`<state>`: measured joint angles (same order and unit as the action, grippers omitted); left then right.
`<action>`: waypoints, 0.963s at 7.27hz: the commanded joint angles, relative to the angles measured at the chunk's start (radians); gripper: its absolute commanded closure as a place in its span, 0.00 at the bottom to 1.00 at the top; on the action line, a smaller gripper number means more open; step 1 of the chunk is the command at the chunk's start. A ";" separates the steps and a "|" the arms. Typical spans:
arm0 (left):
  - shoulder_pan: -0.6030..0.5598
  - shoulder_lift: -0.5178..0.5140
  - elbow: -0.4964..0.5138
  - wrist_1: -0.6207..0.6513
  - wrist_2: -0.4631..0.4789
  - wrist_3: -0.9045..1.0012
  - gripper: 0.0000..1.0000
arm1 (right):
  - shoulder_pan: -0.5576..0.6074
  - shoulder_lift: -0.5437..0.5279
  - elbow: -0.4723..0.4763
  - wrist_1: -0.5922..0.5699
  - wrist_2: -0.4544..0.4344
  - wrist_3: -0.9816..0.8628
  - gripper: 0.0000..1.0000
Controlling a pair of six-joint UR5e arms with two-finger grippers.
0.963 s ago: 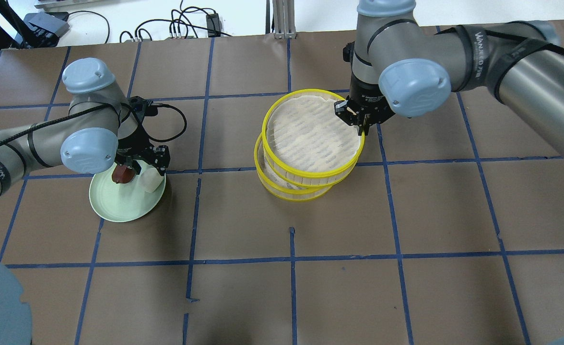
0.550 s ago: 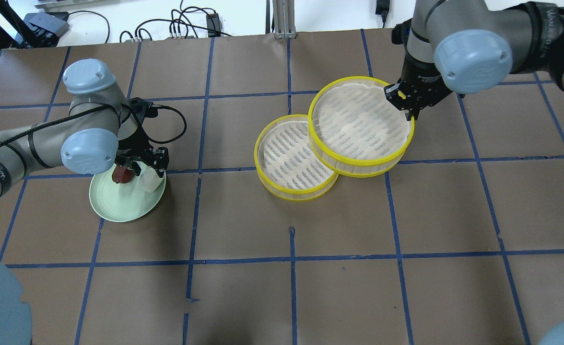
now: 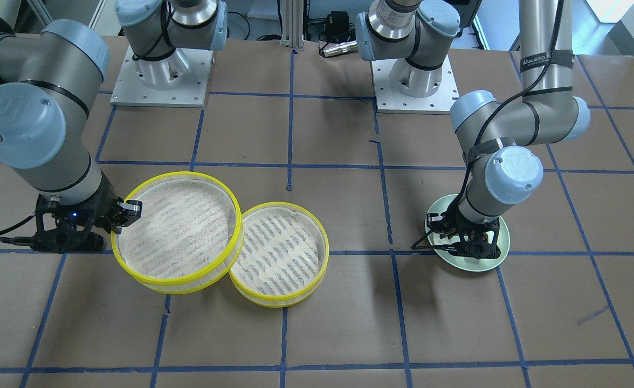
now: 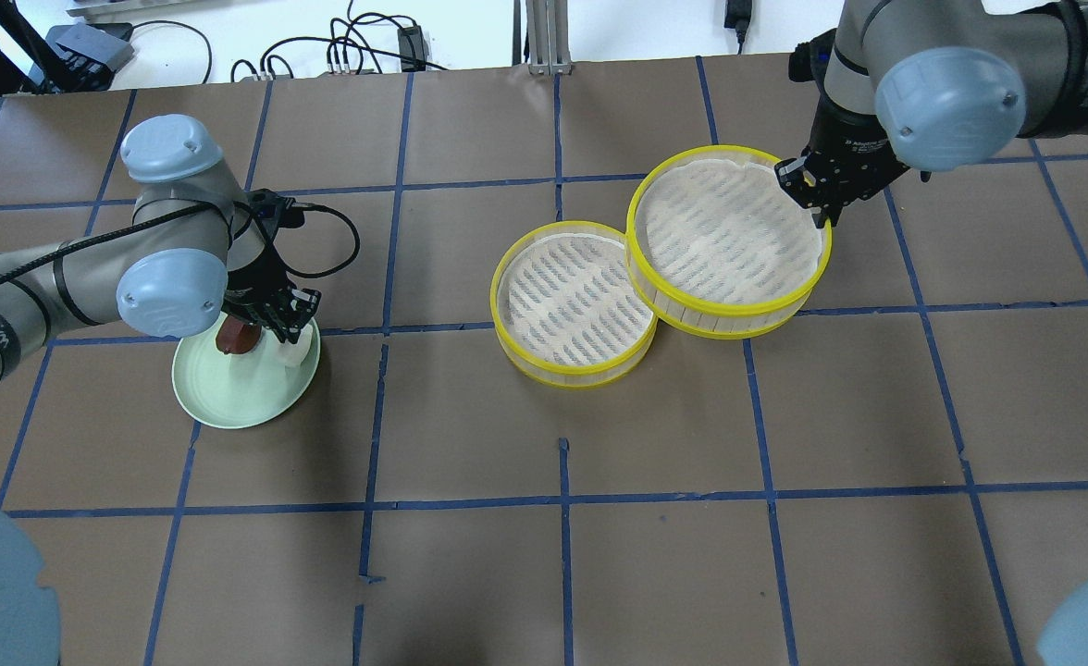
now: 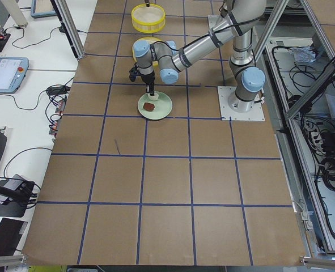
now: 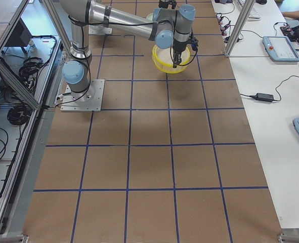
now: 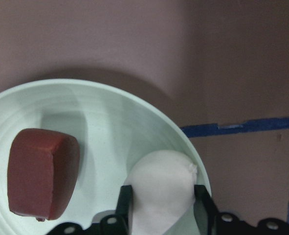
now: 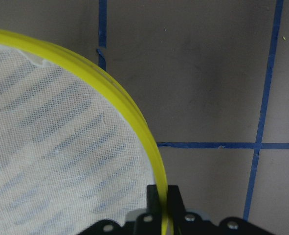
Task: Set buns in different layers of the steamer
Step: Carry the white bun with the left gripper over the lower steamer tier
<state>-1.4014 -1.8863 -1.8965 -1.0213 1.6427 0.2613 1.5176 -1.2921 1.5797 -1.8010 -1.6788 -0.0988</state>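
My left gripper (image 4: 282, 319) is down on the pale green plate (image 4: 229, 398), its fingers pressed against both sides of the white bun (image 7: 161, 188). The reddish-brown bun (image 7: 41, 171) lies free on the plate beside it. My right gripper (image 4: 820, 211) is shut on the far right rim of one yellow-rimmed steamer layer (image 4: 729, 236). That layer is held beside the other layer (image 4: 567, 301), which rests on the table, and overlaps its right edge slightly. The right wrist view shows the yellow rim (image 8: 129, 112) pinched between the fingers. Both mesh floors are bare.
The table is brown paper with a blue tape grid (image 4: 562, 504). Cables (image 4: 350, 51) lie beyond the far edge. The robot bases (image 3: 414, 81) stand at the near side. The plate is about two grid squares left of the steamer layers.
My right gripper has carried the upper layer off the stack, rightwards and away, uncovering the lower layer. My left gripper's fingers have closed in on the white bun.
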 commanded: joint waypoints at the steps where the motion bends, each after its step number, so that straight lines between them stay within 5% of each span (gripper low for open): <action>1: -0.007 0.126 0.010 -0.038 -0.001 -0.010 0.90 | -0.001 -0.001 0.002 0.003 0.001 0.007 0.92; 4: -0.150 0.181 0.108 -0.147 -0.118 -0.278 0.90 | -0.001 -0.004 0.003 0.005 0.001 0.014 0.92; 7: -0.384 0.101 0.128 0.008 -0.160 -0.581 0.90 | 0.001 -0.006 0.006 0.005 0.005 0.021 0.92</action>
<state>-1.7037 -1.7400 -1.7753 -1.0978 1.5149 -0.1989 1.5184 -1.2974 1.5856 -1.7964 -1.6745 -0.0797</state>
